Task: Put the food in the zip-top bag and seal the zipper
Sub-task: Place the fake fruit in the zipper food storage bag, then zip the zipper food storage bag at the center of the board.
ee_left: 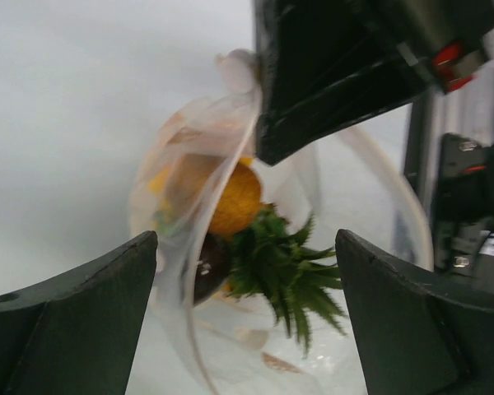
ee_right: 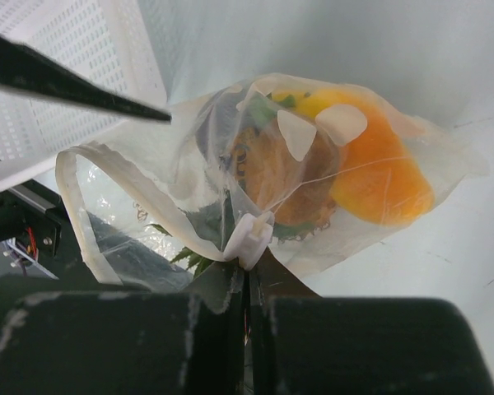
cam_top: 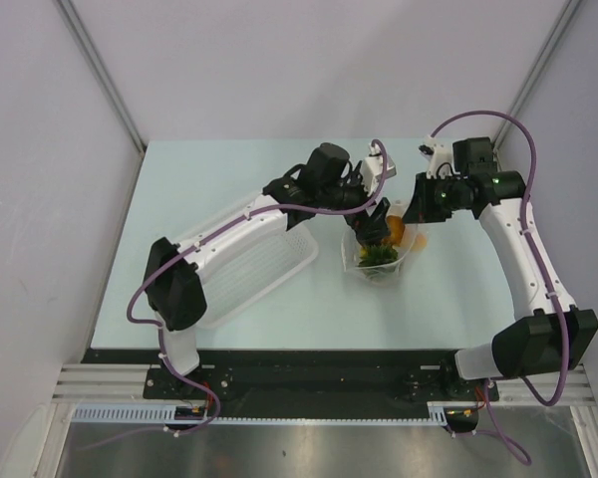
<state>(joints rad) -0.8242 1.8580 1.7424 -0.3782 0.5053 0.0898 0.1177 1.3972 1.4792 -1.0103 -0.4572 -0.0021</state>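
The zip-top bag point(cam_top: 384, 254) lies on the bench point(cam_top: 458, 299) just ahead of my left pincer point(ee_left: 245, 240), with the food point(ee_right: 313, 173) inside it. Its zipper point(ee_right: 251, 234) sits between my right pincer's point(ee_right: 249, 284) jaws. The basket point(cam_top: 304, 261) lies behind my left pincer, under that arm.

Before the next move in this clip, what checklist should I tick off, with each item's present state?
1. The pineapple is in the zip-top bag: ok.
2. The dark brown fruit and orange piece are inside too: ok.
3. The right hand is shut on the slider: ok.
4. The left hand is open, holding nothing: ok.
5. The zipper is sealed: not ok, the mouth gapes.
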